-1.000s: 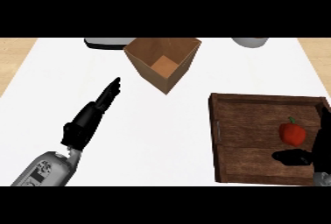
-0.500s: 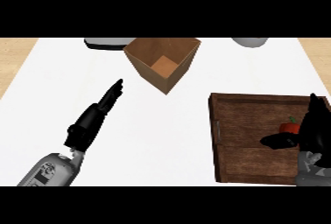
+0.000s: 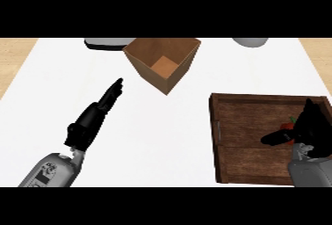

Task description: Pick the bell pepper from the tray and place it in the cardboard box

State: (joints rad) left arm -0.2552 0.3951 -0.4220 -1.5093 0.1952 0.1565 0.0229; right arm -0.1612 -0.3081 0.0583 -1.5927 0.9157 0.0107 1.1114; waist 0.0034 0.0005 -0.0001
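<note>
Grasp stage only, pepper not yet lifted off the tray

Down over the wooden tray (image 3: 246, 132) at 4 o'clock with the right hand (image 3: 310, 127), palm covering most of the red bell pepper (image 3: 286, 127), just a sliver of red showing at the hand's left side between thumb and fingers; fingers bent around it, though whether fully closed on it cannot be told. Pepper apparently resting on the tray's right half, so pick seemingly not complete. Open, with nothing inside, at 12 o'clock: the cardboard box (image 3: 162, 61), well apart from the tray. Left to do, by this reading: closing, lifting, carrying up and left, releasing into the box. Resting at 9 o'clock on the white desk (image 3: 162, 132): left hand (image 3: 97, 114), fingers straight, holding nothing
</note>
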